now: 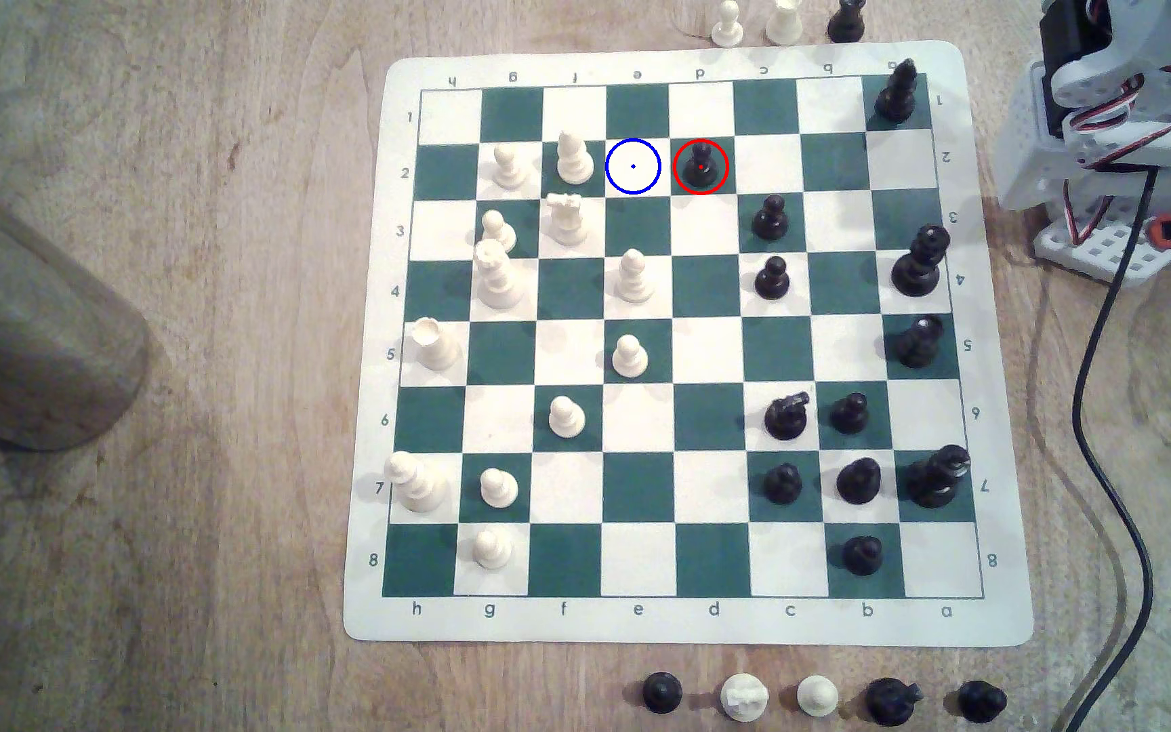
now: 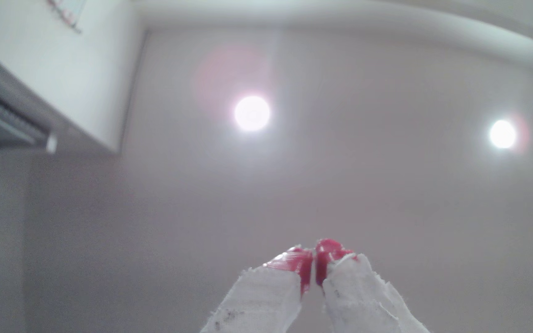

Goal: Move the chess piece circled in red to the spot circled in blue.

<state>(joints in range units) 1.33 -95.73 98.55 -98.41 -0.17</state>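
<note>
A worn wooden table [image 1: 146, 563] carries a green-and-white chess mat [image 1: 1005, 619], and my wrist camera looks up at a pale ceiling with two round lights [image 2: 251, 113]. The black pawn [image 1: 700, 165] I must move stands upright in the red ring on a green square of row 2. The blue-ringed white square [image 1: 633, 167] lies empty just beside it, toward the exterior view's left. One square further that way stands a tall cream piece [image 1: 573, 158]. My arm [image 1: 1132, 105] is folded back off the mat at the exterior view's right edge, and my pincer [image 2: 315, 272] is clenched on nothing, red tips nearly touching. I'd spread it first, drop straight over the pawn's neck, lift clear, and shift a single square without nudging that cream neighbour.
</note>
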